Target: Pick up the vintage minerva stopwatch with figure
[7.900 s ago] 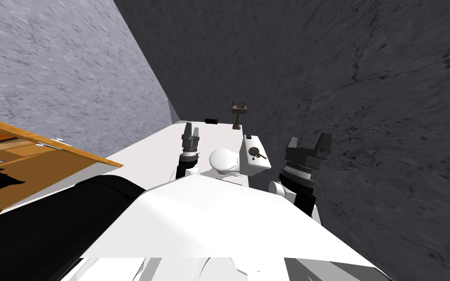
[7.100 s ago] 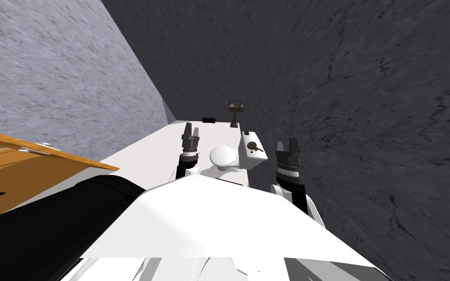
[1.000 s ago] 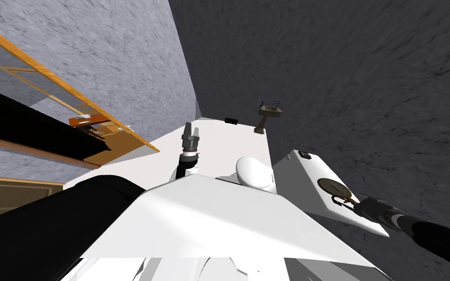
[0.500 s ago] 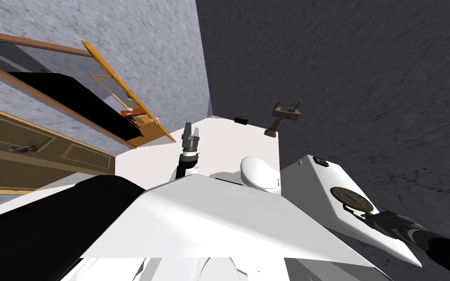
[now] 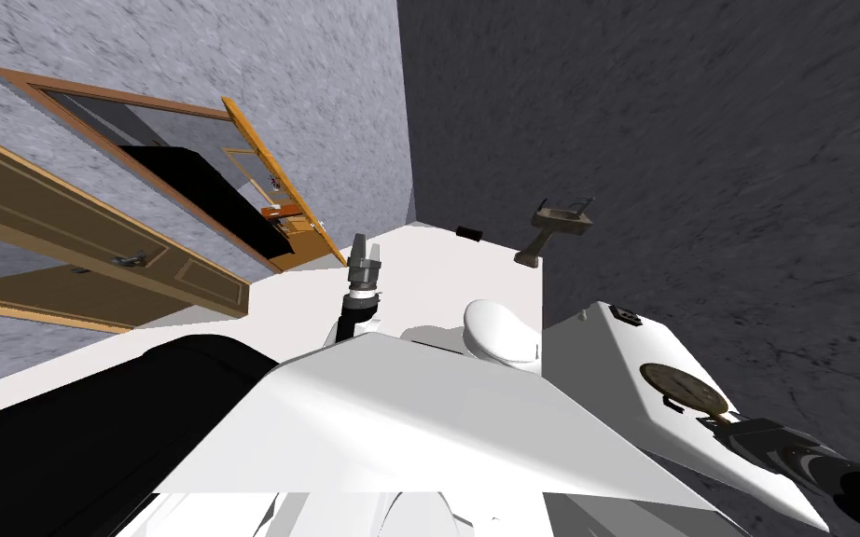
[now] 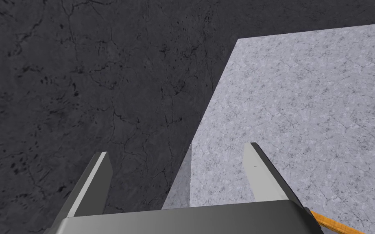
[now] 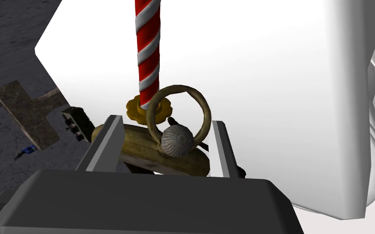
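Right gripper (image 7: 166, 122) open around ring and crown of stopwatch (image 7: 142, 148), which is lying on white toilet tank lid (image 5: 605, 364), lower right of head view. Grasp not yet made; closing and lift remaining. Left gripper (image 6: 174, 162) hanging open, idle.

Dull, tarnished brass stopwatch (image 7: 138, 145)

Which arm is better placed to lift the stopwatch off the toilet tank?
Right. The right gripper is already at the stopwatch on the white tank. The left gripper is open and held apart from the tank.
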